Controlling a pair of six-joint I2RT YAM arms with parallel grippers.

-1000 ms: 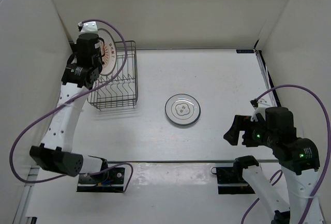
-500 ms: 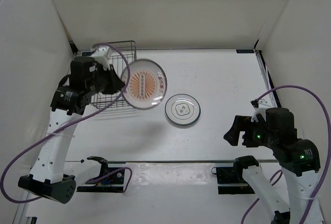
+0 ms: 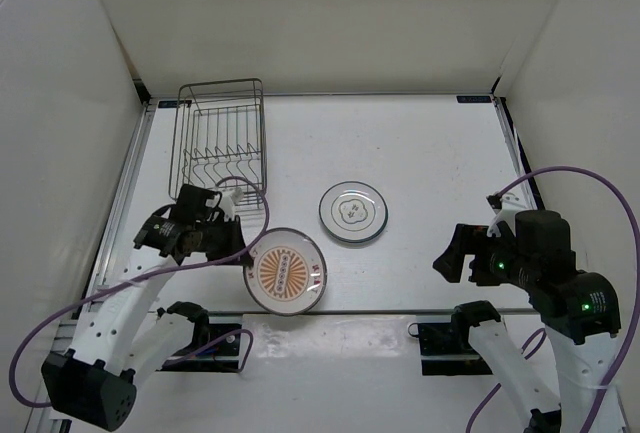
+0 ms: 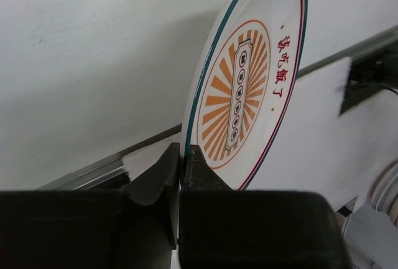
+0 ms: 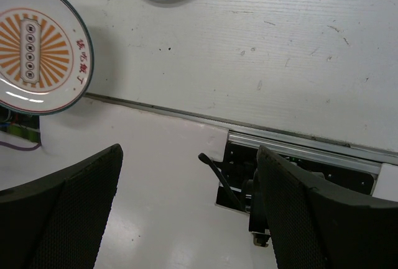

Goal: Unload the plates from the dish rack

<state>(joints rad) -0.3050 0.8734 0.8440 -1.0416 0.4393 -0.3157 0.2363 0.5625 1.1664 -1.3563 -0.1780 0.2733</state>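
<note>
The dish rack (image 3: 220, 143) stands at the table's (image 3: 430, 153) ten o'clock. At seven o'clock the left claw (image 4: 180, 157) pinches the orange-patterned plate (image 3: 286, 270) by its rim; the grey-rimmed plate (image 3: 353, 212) lies flat near centre. At four o'clock the right claw (image 5: 189, 151) gapes wide.

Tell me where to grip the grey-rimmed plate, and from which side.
Probably pinch the grey-rimmed plate by its rim at the near-right edge, low from the right: it lies flat on the table, so only the rim is pinchable, and that edge faces the right end effector.

Glossy plate (image 3: 286, 270); metal wire rack (image 3: 221, 83)
</note>
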